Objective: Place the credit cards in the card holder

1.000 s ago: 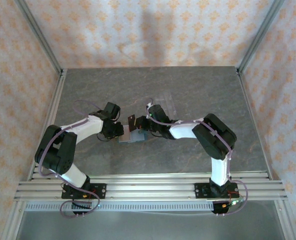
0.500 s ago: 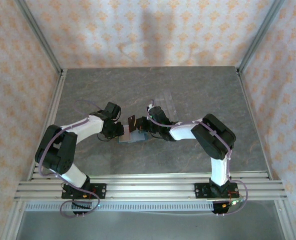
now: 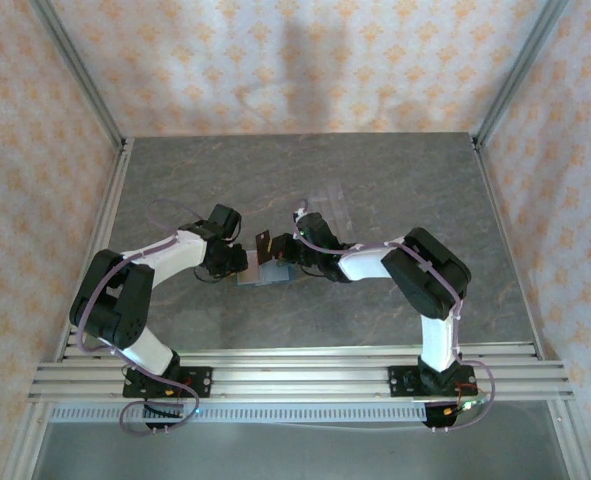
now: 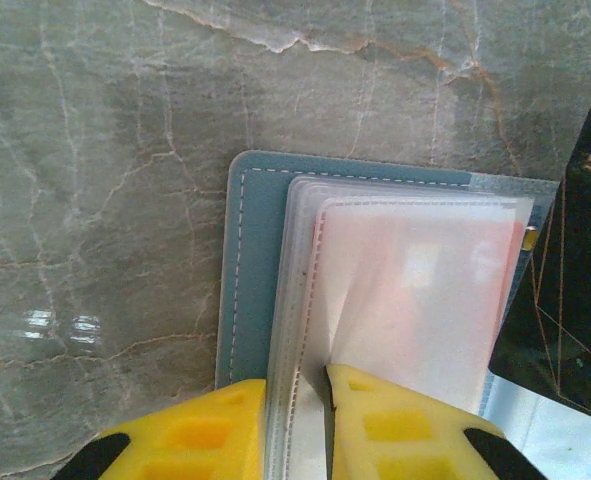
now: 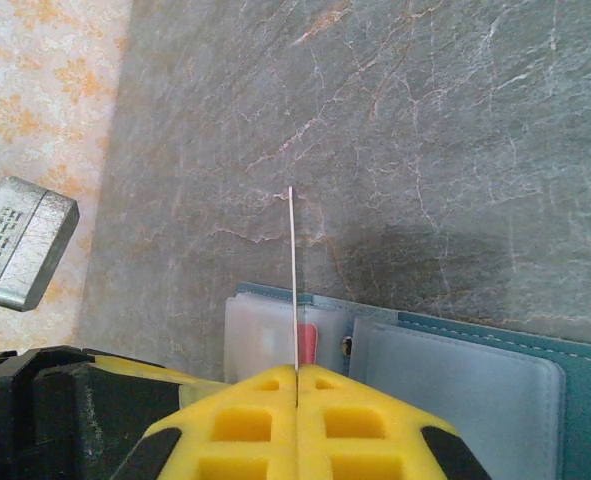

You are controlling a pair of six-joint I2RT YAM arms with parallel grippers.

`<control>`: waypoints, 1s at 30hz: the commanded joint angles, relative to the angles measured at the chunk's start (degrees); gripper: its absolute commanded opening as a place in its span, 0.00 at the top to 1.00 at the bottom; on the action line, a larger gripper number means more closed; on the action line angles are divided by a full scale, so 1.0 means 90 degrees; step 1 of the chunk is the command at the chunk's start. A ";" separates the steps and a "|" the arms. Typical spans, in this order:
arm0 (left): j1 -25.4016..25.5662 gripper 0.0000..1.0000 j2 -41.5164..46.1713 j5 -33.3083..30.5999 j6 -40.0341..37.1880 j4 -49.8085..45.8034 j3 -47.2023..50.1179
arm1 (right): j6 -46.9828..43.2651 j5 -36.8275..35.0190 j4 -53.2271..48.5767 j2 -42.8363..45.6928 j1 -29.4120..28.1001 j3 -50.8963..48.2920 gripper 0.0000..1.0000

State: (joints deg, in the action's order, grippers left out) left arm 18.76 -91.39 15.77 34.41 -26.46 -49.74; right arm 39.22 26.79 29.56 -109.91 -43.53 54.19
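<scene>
A: Where's the credit card [image 5: 293, 260]?
B: On edge, pinched in the right gripper [image 5: 297, 385], over the open card holder [image 4: 243, 290], middle of the table [image 3: 395, 180]. The left gripper [image 4: 297, 400] rests part open on its clear sleeves [image 4: 415, 290] alongside.

Both arms bend inward, elbows out, wrists low, with the grippers close together and facing each other. The left gripper [image 3: 243, 262] [image 4: 297, 385] rests on clear sleeves [image 4: 415, 290] with its yellow fingers [image 4: 200, 430] apart. The right gripper [image 3: 281, 258] [image 5: 296, 376] clamps an edge-on card [image 4: 565, 280].
</scene>
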 commanded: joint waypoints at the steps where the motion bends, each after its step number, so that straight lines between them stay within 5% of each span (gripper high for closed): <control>1: 0.0088 0.79 -0.0176 -0.0180 0.0007 -0.0274 0.0009 | 0.0039 -0.0060 0.0063 0.0084 -0.0046 0.0048 1.00; 30: 0.0084 0.79 -0.0182 -0.0150 0.0014 -0.0232 0.0030 | -0.0247 -0.0380 -0.0503 0.0386 -0.0115 0.0237 1.00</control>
State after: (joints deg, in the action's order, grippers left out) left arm 18.76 -91.39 15.79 34.44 -26.46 -49.74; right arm 37.87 23.99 24.38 -108.49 -44.23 54.52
